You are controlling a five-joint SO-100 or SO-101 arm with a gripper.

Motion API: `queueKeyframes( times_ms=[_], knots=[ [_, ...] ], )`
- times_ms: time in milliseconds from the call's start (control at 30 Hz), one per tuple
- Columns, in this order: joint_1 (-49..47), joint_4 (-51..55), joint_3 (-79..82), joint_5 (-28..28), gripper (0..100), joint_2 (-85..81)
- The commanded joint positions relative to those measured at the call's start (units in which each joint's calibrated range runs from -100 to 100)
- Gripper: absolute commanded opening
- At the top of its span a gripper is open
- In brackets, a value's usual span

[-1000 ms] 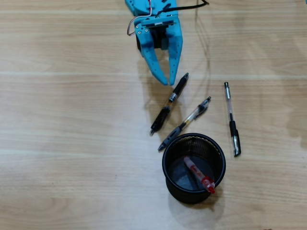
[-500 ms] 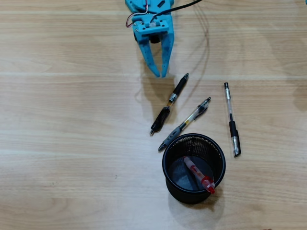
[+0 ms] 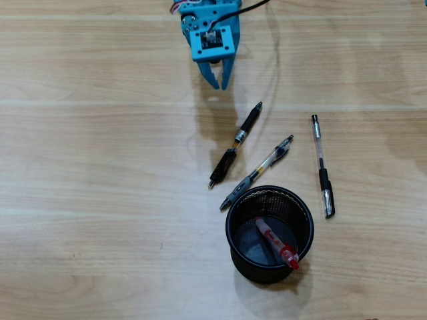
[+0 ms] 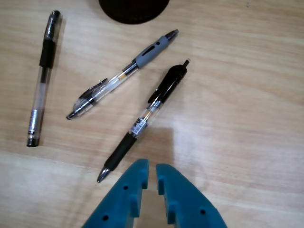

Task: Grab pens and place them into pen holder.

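— While you scan the overhead view from left to right, what do you meet first?

— You meet your blue gripper [image 3: 217, 84] at the top, its fingers nearly together with only a thin slit between the tips, holding nothing. Below it on the wooden table [image 3: 100, 167] lies the black pen [image 3: 235, 145], slanted, then the grey and clear pen [image 3: 257, 172], whose lower end lies just beside the pen holder [image 3: 241, 261]. The red and clear pen [image 3: 277, 243] leans inside that mesh cup. Furthest right lies the clear pen with black cap [image 3: 321, 165], well apart from the gripper.

— Can you read any writing?

— The black pen [image 4: 145, 120] carries a small white label in the wrist view, but you cannot read it.

— Does anything block your way?

— A black cable [image 3: 275, 47] trails from the arm over the table; the black pen's tip lies just beside the fingertips [image 4: 137, 172].
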Motion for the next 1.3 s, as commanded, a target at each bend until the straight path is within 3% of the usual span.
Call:
queueKeyframes(
  times_ms=[0, 667, 1267],
  knots=[
    [0.2, 4.5, -8.5, -2.8, 2, 2.0],
    [-8.7, 4.9, -32.0, -10.1, 2, 38.2],
    [-4.6, 4.9, -35.9, -10.0, 5, 48.5]
  ],
)
